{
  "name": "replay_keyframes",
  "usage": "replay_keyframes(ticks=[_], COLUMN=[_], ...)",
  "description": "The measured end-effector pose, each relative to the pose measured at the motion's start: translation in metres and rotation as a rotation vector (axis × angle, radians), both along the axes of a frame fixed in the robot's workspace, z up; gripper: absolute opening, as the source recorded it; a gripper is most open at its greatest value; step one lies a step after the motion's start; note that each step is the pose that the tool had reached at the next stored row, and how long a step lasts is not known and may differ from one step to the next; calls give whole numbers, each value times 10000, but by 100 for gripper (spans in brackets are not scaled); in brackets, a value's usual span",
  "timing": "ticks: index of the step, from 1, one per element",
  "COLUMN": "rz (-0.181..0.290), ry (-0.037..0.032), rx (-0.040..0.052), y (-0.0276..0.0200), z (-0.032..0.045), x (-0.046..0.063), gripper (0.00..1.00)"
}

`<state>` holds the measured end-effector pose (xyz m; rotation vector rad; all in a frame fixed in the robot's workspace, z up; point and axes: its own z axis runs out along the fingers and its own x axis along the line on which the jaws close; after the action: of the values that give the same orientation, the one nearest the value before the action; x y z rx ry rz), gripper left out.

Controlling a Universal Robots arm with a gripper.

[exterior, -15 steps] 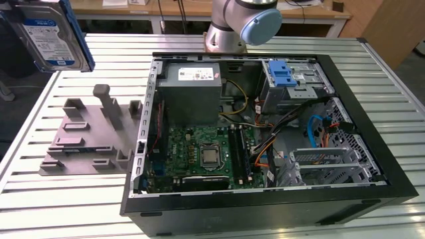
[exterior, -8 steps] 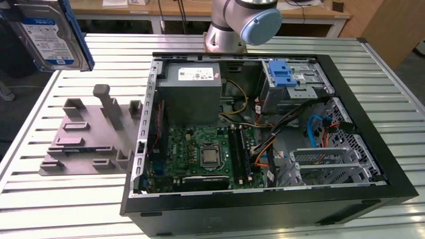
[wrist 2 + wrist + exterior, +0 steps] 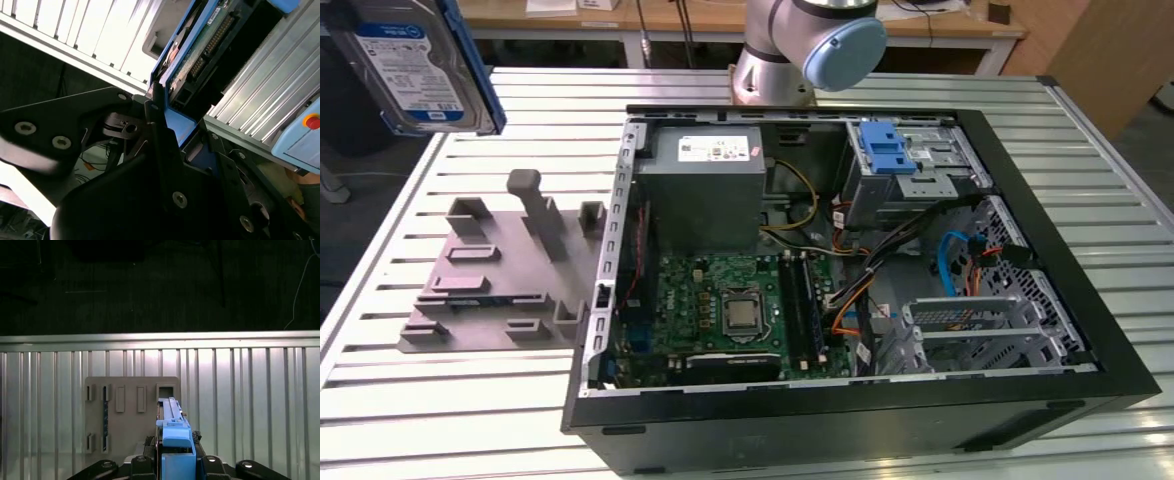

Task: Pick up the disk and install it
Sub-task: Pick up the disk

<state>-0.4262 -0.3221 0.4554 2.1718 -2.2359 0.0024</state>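
The disk (image 3: pixel 414 65), a silver drive with a white-and-blue label and blue rails, hangs in the air at the exterior view's upper left, above the table's edge. In the first wrist view the disk (image 3: pixel 171 422) appears edge-on, and my gripper (image 3: pixel 175 462) is shut on its blue carrier end. The second wrist view shows the black fingers (image 3: pixel 157 117) clamped against the disk's blue rail, with the disk's circuit-board side (image 3: pixel 205 47) showing. The disk sits high above the grey fixture plate (image 3: pixel 130 410).
An open computer case (image 3: pixel 1107 330) lies on the slatted metal table (image 3: pixel 480 420), with a drive cage and blue clip (image 3: pixel 901 150) at its far right. The grey fixture plate (image 3: pixel 494 270) with upright posts lies left of the case. The arm's base (image 3: pixel 781 60) stands behind the case.
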Motion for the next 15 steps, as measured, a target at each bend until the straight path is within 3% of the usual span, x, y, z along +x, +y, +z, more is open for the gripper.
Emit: replay_keyframes(ticks=[15], rz=[0], ry=[2], rx=[0], y=[0], z=[294], x=[37], gripper=[36])
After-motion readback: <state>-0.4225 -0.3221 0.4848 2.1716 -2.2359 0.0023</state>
